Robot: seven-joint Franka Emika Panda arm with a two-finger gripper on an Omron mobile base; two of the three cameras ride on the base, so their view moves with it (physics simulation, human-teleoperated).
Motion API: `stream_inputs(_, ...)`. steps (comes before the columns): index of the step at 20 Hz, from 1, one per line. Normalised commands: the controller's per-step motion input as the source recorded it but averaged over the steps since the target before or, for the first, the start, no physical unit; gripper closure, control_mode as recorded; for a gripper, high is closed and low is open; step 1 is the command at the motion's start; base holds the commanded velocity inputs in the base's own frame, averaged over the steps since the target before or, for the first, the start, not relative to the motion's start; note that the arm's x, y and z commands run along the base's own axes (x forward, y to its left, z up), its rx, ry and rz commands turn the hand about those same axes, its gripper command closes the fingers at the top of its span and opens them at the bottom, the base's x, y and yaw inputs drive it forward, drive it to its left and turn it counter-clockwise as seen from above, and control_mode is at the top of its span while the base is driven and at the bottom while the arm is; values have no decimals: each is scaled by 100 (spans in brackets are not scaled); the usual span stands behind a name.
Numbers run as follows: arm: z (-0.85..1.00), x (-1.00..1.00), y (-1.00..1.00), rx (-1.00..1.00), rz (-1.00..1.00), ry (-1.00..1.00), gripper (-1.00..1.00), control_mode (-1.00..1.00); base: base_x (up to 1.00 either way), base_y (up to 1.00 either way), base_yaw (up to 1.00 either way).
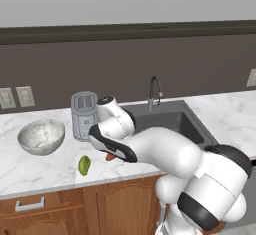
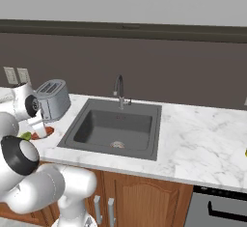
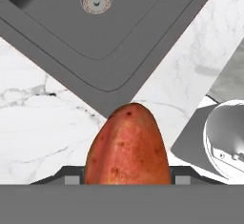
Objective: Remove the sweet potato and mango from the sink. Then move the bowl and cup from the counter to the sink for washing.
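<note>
Sweet potato (image 3: 127, 147) is pinched in gripper (image 3: 127, 176), lower centre of hand view; if released early, roll-off over counter (image 1: 45, 166) edge is risked

A grey two-slot toaster (image 1: 84, 115) stands upright on the white marble surface (image 1: 35, 166), toward its back edge. Behind it rises a dark brown backsplash wall (image 1: 125, 64), carrying two pale wall outlets (image 1: 16, 97) above the surface's far left end and part of another outlet plate (image 1: 251, 78) at the right edge of the left base view. Above the backsplash runs a darker ledge, with a plain light grey wall over it. Under the surface's front edge sit wooden cabinets (image 2: 140, 199) with metal bar handles, and a drawer front (image 1: 30, 204) with a handle. To the right of the cabinets, a dark appliance front (image 2: 219, 206) with a black handle stands below the surface.
</note>
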Motion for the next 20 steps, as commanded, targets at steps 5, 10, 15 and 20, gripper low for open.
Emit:
stream_inputs(5,-8,11,20,4,0,0,100,-100,0,0,0)
stream_inputs(10,-12,8,18,14,0,0,100,-100,0,0,0)
stream_inputs(15,-13,8,16,15,0,0,100,-100,0,0,0)
stream_inputs(20,-16,7,17,11,0,0,100,-100,0,0,0)
